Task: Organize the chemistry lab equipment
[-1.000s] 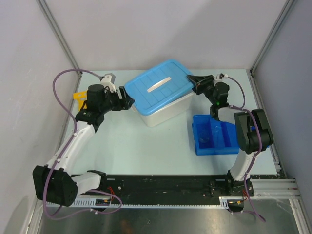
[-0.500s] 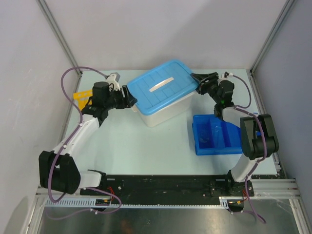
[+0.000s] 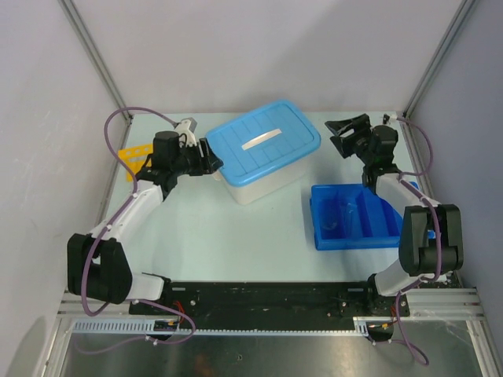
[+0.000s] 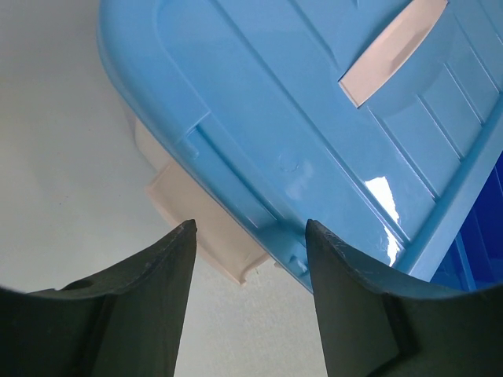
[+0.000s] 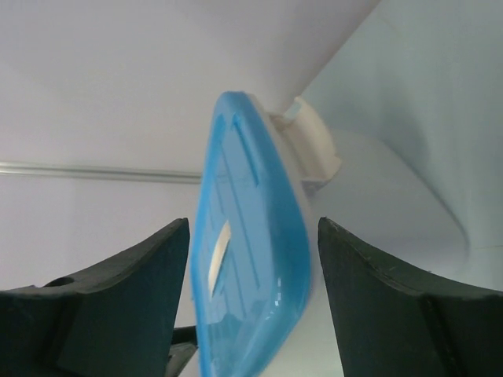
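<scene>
The yellow holed tube rack [image 3: 135, 159] lies at the far left of the table, partly behind my left arm. My left gripper [image 3: 211, 163] is open and empty, right at the left end of the big white tub with the blue lid [image 3: 263, 142]; in the left wrist view its tips [image 4: 250, 236] frame the tub's cream latch [image 4: 200, 228] and lid edge. My right gripper [image 3: 339, 135] is open and empty, a short way off the tub's right end; the right wrist view [image 5: 250, 236] shows the lid [image 5: 251, 283] edge-on between the jaws. The brush, blue square and amber piece are out of view.
The blue divided tray [image 3: 321, 228] stands at the right front, with small clear items [image 3: 333, 223] in its compartments. Metal frame posts and grey walls close the table at the back and sides. The black arm rail runs along the near edge.
My right gripper has drawn back to the right, away from the tub's right end. The lid's right end has come down slightly. My left gripper stays at the tub's left end.
</scene>
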{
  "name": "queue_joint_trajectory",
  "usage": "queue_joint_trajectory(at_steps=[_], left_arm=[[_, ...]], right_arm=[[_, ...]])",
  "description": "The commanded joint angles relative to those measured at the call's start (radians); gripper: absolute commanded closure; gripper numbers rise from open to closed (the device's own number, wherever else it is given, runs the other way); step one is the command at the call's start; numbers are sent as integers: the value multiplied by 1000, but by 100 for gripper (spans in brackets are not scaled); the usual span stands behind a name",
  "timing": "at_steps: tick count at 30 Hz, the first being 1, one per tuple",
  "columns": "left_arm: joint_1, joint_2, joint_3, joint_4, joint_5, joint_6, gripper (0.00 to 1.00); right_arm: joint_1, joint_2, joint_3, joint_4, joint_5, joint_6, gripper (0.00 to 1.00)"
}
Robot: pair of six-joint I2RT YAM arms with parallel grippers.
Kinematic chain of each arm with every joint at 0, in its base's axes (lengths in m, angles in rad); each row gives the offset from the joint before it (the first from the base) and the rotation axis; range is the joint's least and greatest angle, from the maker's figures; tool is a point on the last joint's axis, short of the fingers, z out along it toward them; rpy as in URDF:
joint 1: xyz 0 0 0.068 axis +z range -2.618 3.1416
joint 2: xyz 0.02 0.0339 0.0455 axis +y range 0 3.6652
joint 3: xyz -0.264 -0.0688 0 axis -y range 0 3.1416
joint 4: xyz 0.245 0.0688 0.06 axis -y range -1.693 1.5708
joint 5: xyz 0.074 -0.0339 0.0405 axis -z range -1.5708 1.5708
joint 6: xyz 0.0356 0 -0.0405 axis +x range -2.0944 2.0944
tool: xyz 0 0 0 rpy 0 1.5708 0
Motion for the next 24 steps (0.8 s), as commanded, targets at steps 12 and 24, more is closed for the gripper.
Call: queue_joint_trajectory(at_steps=[12,24], left_arm=[[6,13,17,34,0,-9,38],[6,23,7,33,-13,-9,37]], right_arm=[[-18,134,243,-126,-297,-472,19],[15,286,317,-252,-322,-535,40]])
